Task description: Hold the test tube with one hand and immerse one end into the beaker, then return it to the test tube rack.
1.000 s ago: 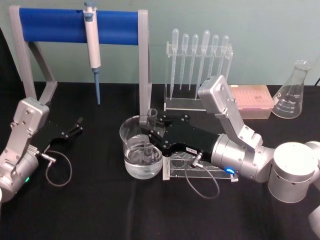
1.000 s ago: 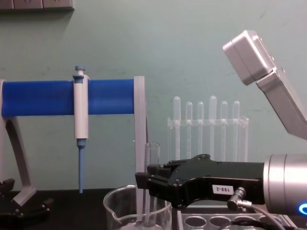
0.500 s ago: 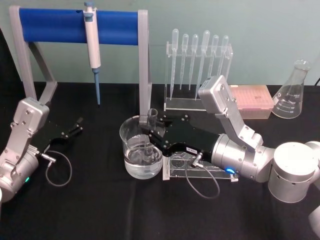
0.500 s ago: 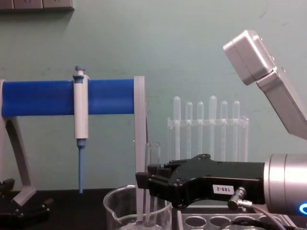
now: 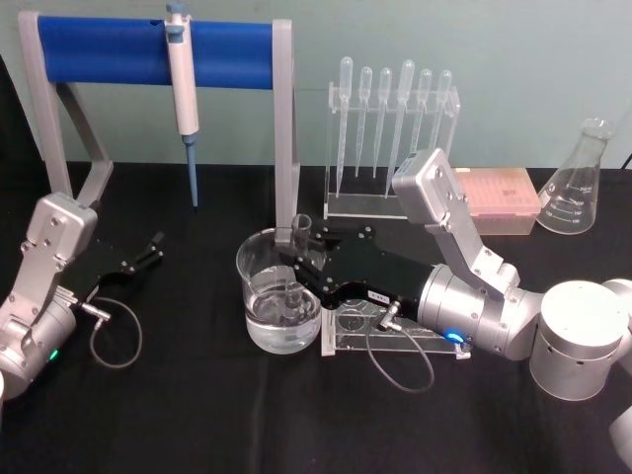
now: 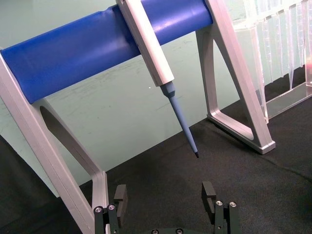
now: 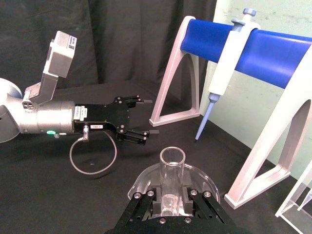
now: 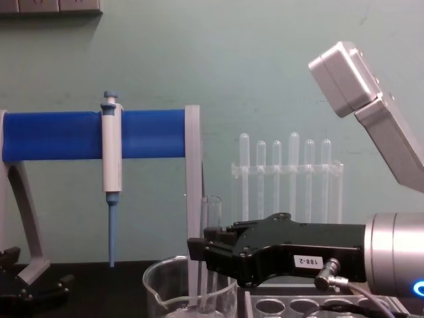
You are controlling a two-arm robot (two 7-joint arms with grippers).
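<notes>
One tube: long clear glass test tube (image 5: 299, 229) with a flared rim, upright at the centre of the head view. Its lower end is down inside the wide clear glass beaker (image 5: 259, 259), which holds water. Can't tell how deep the tip sits. The tube's rim stands above the beaker's rim.
Handling: thin glass, so light, stiff and brittle. I'd expect it to be slick where wet. Best hold is the dry upper shaft below the rim, with a modest squeeze and no side load against the beaker wall.
Right gripper: black flat-jawed right gripper (image 5: 296, 259) reaches in from the lower right of the head view, roughly level. Its wrist is over the clear plastic test tube rack (image 5: 395, 341). The fingers (image 7: 201, 207) are closed on the tube's upper part, one each side.
Left gripper: black left gripper (image 5: 148, 249) sits at the left of the head view, low over the black desk (image 5: 197, 415), well apart from the beaker. Its fingers (image 6: 208, 191) are spread wide with nothing between them.
Next: the dip looks done or nearly so. The tube must lift clear of the beaker rim before going across to the rack.
</notes>
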